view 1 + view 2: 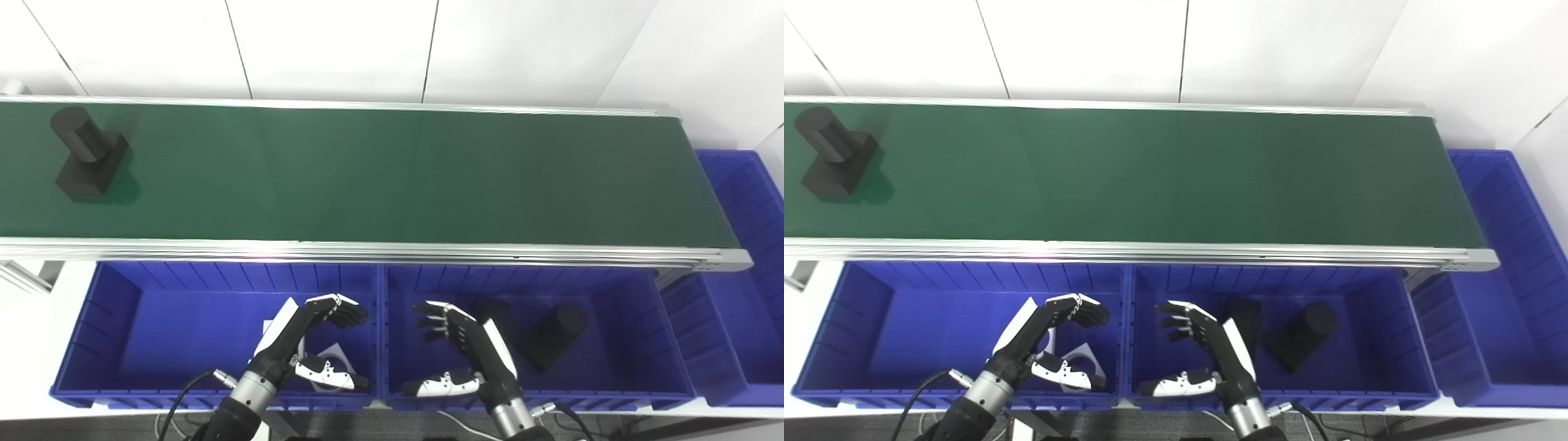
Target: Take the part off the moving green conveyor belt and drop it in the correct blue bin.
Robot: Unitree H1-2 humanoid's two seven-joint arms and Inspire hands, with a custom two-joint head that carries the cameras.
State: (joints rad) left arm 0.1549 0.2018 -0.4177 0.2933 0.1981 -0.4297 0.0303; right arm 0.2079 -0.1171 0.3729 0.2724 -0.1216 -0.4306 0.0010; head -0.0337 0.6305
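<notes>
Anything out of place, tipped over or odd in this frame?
Nothing looks damaged or spilled. The black part stands alone at the belt's far left. In the right-hand bin, a black part lies tipped on its side. Both hands, left and right, hover open and hold nothing.

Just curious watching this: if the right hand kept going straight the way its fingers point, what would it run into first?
The right hand points toward the left hand; the divider between the two blue bins likely comes first, though depth is unclear.

You see the right hand [468,349] cover part of a black part [493,313] in its bin [612,392]; the side bin [744,184] and the belt [12,184] run off the edges.
</notes>
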